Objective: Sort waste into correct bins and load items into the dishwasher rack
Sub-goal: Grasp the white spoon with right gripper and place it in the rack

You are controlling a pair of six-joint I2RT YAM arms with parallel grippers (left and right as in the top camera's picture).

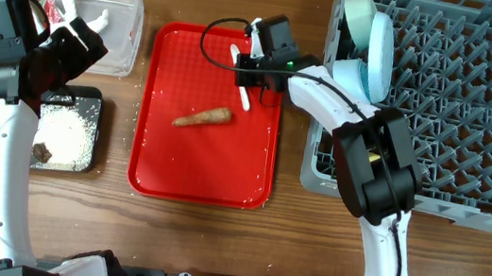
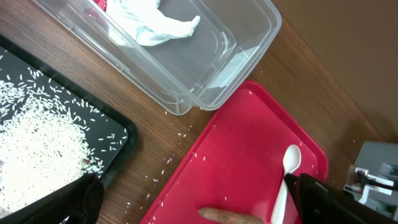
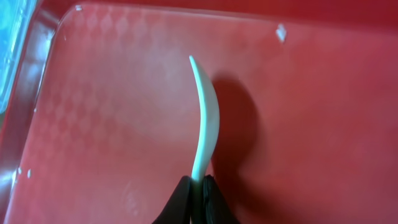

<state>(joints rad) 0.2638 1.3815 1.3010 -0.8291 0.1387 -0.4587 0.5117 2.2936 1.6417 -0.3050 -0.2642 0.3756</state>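
The overhead camera looks straight down on the whole table [image 1: 283,257]; both wrist cameras hang close, sharing the red tray [image 2: 249,155] and spoon [image 3: 205,124].

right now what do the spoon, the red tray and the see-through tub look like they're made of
The spoon is likely thin white plastic, smooth and faintly glossy. The red tray is probably moulded plastic: shiny, with a fine diamond texture. The tub looks like clear plastic, with see-through walls and bright glints along the rim.
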